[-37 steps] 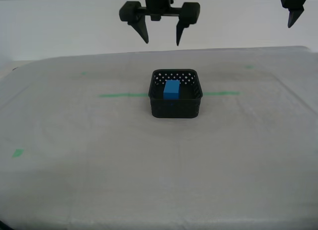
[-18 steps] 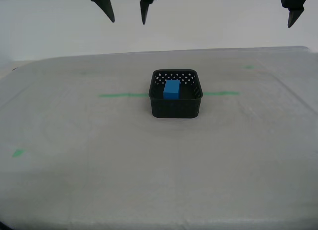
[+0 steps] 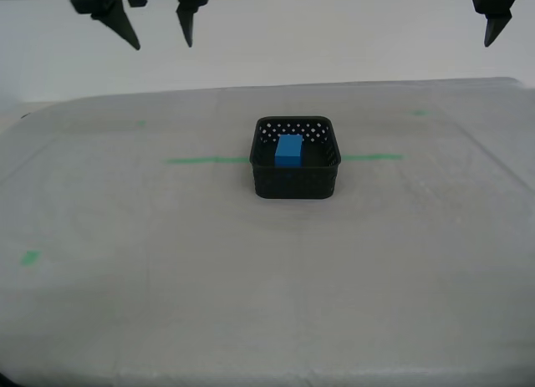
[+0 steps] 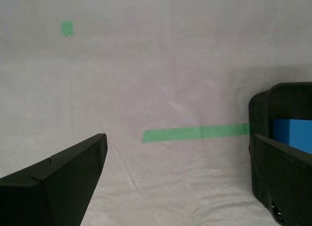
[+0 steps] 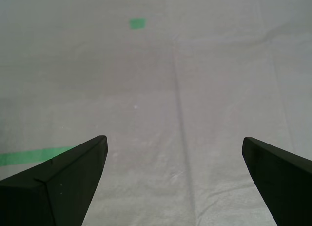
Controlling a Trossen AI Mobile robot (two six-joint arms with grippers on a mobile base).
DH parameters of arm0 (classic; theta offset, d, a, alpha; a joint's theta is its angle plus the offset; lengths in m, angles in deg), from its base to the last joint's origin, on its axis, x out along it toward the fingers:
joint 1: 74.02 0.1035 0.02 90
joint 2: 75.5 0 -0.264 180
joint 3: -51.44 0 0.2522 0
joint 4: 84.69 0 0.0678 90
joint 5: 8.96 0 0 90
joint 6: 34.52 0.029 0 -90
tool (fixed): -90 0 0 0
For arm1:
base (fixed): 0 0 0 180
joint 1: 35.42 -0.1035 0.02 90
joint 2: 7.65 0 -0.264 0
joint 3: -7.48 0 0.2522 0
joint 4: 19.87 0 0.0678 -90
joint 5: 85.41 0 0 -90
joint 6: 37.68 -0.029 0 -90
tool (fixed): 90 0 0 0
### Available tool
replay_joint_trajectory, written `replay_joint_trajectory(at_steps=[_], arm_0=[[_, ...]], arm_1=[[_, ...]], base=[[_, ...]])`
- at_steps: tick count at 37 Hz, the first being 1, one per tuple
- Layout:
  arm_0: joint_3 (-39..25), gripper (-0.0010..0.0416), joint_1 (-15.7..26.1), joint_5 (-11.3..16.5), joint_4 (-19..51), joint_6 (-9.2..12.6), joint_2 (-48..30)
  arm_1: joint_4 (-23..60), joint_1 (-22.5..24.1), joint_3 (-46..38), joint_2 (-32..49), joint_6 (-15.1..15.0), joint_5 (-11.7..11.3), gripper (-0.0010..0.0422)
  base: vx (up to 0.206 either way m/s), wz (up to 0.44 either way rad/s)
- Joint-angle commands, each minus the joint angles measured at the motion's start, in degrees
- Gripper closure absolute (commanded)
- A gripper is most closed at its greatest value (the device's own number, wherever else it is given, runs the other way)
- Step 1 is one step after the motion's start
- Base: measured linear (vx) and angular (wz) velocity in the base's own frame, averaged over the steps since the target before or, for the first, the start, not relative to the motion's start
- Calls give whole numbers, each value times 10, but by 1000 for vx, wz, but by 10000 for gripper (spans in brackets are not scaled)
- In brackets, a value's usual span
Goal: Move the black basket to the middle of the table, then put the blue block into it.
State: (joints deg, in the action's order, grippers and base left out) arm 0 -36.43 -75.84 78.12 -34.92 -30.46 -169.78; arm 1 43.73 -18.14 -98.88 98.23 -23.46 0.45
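Since the earlier frames, you will note that my second gripper (image 3: 160,44) had travelled from above the black basket (image 3: 295,180) toward the exterior view's left, staying high. Basket and block had not shifted.

The blue block (image 3: 288,150) stood inside the basket, toward its back wall. The basket sat about mid-table (image 3: 251,303), interrupting the long green tape line (image 3: 205,160). On that showing, I judged both parts of the task complete and the sideways travel a retreat to clear the work.

My second gripper hung well above the table, fingers pointing down, jaws spread and holding nothing. Its wrist view caught the basket and block only at the frame edge.

My first gripper (image 5: 174,138) was parked high at the exterior view's right, well apart from the basket. Its jaws were wide, with only bare cover between them.
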Motion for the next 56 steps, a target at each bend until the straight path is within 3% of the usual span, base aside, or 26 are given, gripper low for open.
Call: replay_joint_trajectory(at_steps=[1,11,14,18,56], arm_0=[[0,18,0,-1,0,0,0],[0,19,0,-1,0,0,0],[0,18,0,-1,0,0,0],[0,19,0,-1,-1,0,0],[0,19,0,-1,0,0,0]], arm_1=[[-40,-26,75,-39,-3,7,11],[-73,-80,172,-100,-31,6,12],[-75,-81,172,-104,-46,-7,12],[-76,-82,173,-106,-46,-17,12],[-79,-82,173,-106,-46,-13,12]], base=[[0,0],[0,0],[0,0],[0,0],[0,0]])
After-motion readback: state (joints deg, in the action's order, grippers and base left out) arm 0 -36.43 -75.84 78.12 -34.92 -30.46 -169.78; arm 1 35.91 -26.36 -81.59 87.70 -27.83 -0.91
